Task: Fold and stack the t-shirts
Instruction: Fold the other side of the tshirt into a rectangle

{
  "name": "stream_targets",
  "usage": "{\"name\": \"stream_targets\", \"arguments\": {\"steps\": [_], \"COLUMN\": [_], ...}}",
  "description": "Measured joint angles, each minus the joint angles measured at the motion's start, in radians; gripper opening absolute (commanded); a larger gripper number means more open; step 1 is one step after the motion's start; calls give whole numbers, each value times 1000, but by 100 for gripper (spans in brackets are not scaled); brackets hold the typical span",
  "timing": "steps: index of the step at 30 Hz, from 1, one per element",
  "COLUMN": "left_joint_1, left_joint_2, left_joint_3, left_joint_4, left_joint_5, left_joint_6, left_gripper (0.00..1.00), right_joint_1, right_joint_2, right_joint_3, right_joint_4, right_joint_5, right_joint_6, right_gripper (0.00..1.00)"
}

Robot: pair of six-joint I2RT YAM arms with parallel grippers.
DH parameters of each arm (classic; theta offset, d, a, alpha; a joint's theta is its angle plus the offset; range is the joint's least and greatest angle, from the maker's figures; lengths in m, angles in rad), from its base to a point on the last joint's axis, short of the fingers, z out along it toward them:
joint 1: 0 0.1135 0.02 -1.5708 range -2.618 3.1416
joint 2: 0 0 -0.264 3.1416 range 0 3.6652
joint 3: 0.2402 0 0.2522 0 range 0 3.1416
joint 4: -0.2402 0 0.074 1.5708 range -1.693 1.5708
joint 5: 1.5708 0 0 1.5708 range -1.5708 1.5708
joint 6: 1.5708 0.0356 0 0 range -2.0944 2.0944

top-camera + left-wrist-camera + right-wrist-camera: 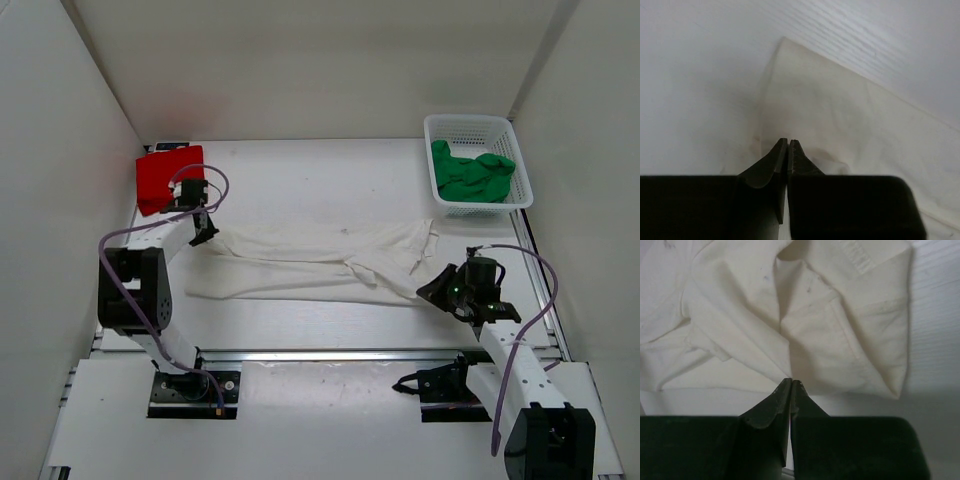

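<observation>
White t-shirt [320, 262] spread flat at mid-table, long axis running left to right; folded red t-shirt [165, 178] at the far left, green t-shirt [472, 172] bunched in the basket [470, 125] at the far right. Left gripper [204, 234] over the white shirt's far-left corner, fingers all but together, no cloth plainly pinched; right gripper [426, 290] at its near-right end, fingers together on a pinch of cloth. One arm stands at each end of the shirt's length, so the next fold probably calls for a hold at both ends.

Bright, even light (wrist views soft, shadowed).
</observation>
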Motion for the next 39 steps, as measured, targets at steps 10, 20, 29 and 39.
{"name": "stream_targets", "arguments": {"steps": [10, 20, 29, 39], "left_joint_1": [97, 137, 172, 146], "left_joint_2": [-151, -299, -179, -100], "left_joint_3": [-137, -213, -216, -217], "left_joint_4": [20, 105, 159, 182], "left_joint_5": [62, 96, 193, 263], "left_joint_6": [-63, -134, -153, -180], "left_gripper": [38, 42, 53, 50], "right_joint_1": [51, 418, 668, 720], "right_joint_2": [-10, 25, 386, 560], "right_joint_3": [20, 217, 317, 375], "right_joint_4": [-8, -27, 12, 88], "right_joint_5": [161, 360, 367, 390], "right_joint_6": [-35, -122, -219, -279], "right_gripper": [34, 6, 19, 34]}}
